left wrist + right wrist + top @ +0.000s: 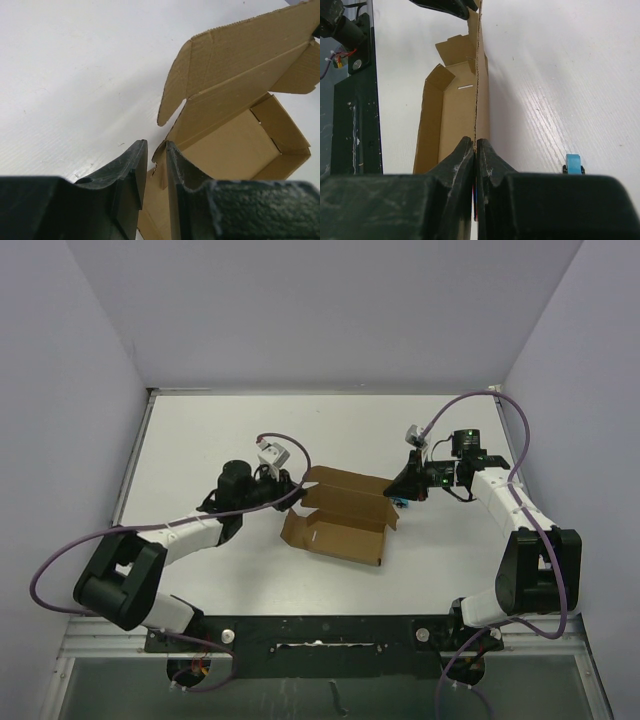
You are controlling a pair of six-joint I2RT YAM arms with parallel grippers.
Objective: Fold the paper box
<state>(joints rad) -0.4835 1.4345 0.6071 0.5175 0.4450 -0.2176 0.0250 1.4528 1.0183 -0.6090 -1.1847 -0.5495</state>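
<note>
**Twisting or tearing the lid panel is the main risk**

The paper box [340, 520] is seen half-formed in the middle of the bench [250, 430], with its tray on the surface and its lid panel raised toward the far side. The thin edge of that panel is pinched at the right end by the right claw [475, 145], whose fingers are closed tight on the card. At the left end, a corner of the box wall is framed by the left claw [156, 150]. Its fingers are set only narrowly apart, and whether the card is actually pressed cannot be told.

If the two ends are moved unevenly, the panel is likely to be twisted, creased off its score line, or torn at the pinch. If the left grip is incomplete, the tray may be dragged across the bench rather than folded. A small blue object [573, 163] just beside the right claw could be knocked aside.
</note>
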